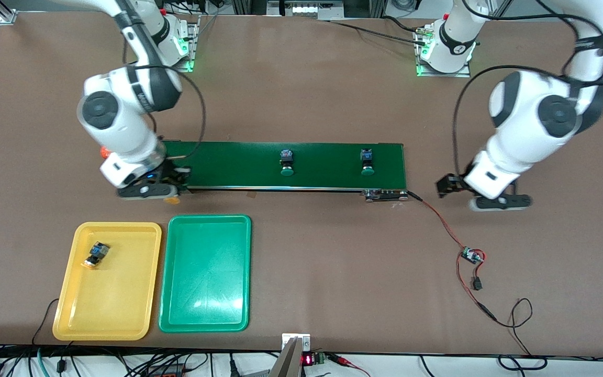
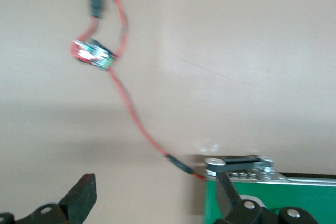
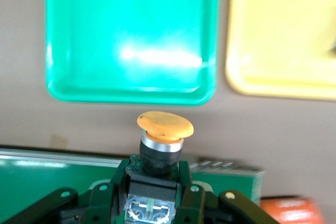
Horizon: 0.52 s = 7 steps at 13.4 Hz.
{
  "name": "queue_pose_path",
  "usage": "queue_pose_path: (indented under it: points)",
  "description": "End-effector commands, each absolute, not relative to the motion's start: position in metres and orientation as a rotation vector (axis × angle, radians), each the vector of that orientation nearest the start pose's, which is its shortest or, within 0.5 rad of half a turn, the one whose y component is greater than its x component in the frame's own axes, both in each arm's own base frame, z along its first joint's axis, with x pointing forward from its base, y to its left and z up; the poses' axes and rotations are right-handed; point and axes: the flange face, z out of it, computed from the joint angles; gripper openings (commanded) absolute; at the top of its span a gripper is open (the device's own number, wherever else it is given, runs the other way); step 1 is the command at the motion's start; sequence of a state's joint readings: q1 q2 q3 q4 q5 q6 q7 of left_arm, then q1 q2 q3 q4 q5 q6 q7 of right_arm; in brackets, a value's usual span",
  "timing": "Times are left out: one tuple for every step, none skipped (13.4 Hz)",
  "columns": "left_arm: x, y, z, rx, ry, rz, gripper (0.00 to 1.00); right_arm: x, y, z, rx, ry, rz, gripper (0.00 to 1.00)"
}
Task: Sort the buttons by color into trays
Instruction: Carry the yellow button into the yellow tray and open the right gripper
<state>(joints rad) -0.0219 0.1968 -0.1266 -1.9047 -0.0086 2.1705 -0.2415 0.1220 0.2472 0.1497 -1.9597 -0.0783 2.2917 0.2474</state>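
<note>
Orange-capped button (image 3: 160,148) clamped by its black body in right claw (image 3: 152,192), over conveyor belt (image 1: 291,165) end near yellow tray (image 1: 123,314). Looks light, rigid; smooth cap likely slippery, so body grip suits. Left claw (image 2: 152,203) apart, moving.

Left gripper (image 2: 152,203) fingers (image 2: 81,195) spread wide, nothing between, high over bare tabletop (image 2: 236,51) at conveyor belt (image 2: 283,198) end corner. Red wire (image 2: 134,116) runs from belt end to small circuit board (image 2: 93,55).
</note>
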Motion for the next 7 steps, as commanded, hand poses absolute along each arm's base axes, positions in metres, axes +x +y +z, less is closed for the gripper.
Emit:
queue_pose_path:
  points:
    - [0.616,-0.059,0.464,-3.138,-0.173,-0.026,1.0,0.633,0.103,0.352,-3.157,-0.202,-0.143,0.06]
    - [0.618,-0.05,0.488,-3.13,-0.188,0.0,1.0,0.644,0.09,0.347,-3.163,-0.209,-0.152,0.06]
    - [0.621,-0.038,0.514,-3.122,-0.209,-0.001,1.0,0.653,0.079,0.338,-3.172,-0.207,-0.142,0.06]
    - [0.625,-0.027,0.539,-3.125,-0.147,-0.012,1.0,0.66,0.073,0.332,-3.178,-0.216,-0.142,0.06]
    - [0.63,-0.007,0.555,-3.129,-0.058,-0.02,1.0,0.668,0.064,0.327,-3.185,-0.202,-0.144,0.05]
    - [0.63,0.011,0.567,-3.138,-0.053,-0.027,1.0,0.674,0.059,0.318,-3.193,-0.195,-0.135,0.06]
    - [0.625,0.021,0.572,-3.143,-0.068,-0.01,1.0,0.681,0.051,0.307,-3.201,-0.177,-0.125,0.06]
